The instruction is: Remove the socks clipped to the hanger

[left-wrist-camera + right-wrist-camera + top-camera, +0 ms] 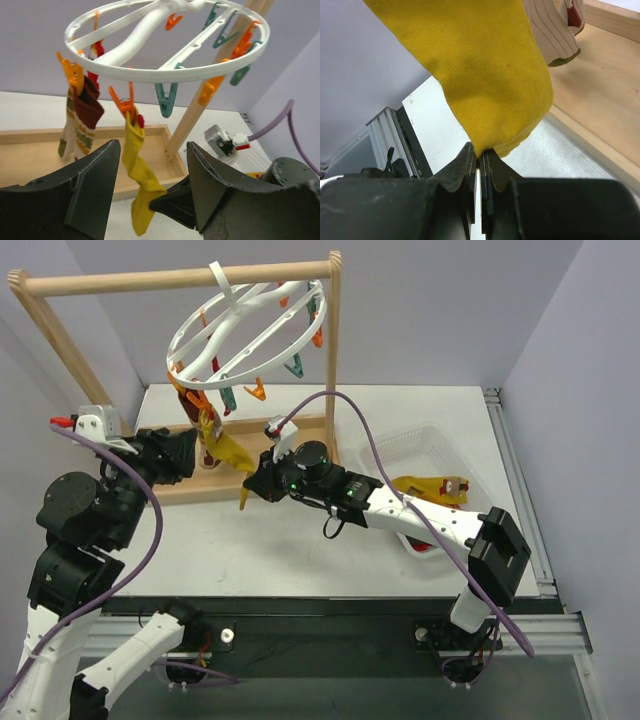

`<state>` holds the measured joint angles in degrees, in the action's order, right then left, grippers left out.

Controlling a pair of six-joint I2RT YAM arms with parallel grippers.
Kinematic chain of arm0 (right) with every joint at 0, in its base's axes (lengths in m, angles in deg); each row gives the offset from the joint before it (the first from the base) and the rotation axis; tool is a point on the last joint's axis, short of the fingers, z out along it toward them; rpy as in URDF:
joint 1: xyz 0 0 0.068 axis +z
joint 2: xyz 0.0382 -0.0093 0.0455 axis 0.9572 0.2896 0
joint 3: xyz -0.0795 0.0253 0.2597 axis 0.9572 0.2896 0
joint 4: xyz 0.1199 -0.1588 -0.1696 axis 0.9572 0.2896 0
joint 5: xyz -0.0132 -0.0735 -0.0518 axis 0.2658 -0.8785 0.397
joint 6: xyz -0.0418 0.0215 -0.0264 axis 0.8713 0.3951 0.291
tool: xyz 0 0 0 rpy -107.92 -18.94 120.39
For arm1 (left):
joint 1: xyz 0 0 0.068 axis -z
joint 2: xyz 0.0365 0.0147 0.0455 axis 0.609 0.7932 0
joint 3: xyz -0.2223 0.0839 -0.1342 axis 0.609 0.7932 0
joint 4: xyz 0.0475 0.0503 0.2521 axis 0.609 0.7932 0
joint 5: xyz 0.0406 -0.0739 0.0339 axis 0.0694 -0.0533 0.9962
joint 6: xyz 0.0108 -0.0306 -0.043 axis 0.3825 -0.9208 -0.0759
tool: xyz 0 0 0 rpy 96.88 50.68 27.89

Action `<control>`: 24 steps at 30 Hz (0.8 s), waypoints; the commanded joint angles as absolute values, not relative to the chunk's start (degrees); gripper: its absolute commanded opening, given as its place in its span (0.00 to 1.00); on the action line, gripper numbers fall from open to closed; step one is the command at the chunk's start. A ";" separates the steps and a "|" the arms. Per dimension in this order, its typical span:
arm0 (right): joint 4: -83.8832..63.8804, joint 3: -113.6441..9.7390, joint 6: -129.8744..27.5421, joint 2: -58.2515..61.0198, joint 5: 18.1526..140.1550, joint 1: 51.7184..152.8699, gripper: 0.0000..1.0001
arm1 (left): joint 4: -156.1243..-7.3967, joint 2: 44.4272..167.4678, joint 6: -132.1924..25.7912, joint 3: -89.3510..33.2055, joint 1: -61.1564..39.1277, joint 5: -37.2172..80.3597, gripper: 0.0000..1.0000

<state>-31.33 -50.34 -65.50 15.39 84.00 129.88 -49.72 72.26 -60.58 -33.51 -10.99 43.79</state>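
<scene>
The white ring hanger (245, 325) hangs tilted from the wooden rack, with orange and teal clips around it. A mustard yellow sock (228, 452) hangs from an orange clip (125, 102). My right gripper (250, 485) is shut on its lower part; the right wrist view shows the fabric (485, 75) pinched at the fingertips (480, 152). My left gripper (152, 147) is open, level with the yellow sock (137, 165), which hangs beyond the gap and touches neither finger. A dark red and striped sock (80, 120) is clipped to the left of it.
The rack's wooden upright (333, 350) and base tray (40, 150) stand right behind the socks. A clear basket (440, 435) at the right holds loose socks (430, 488). Purple cables loop over both arms.
</scene>
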 commanded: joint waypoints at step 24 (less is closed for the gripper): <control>-29.49 -49.09 -66.32 7.05 85.05 131.17 0.00 | -48.80 91.09 -68.69 -41.68 -22.39 37.04 0.74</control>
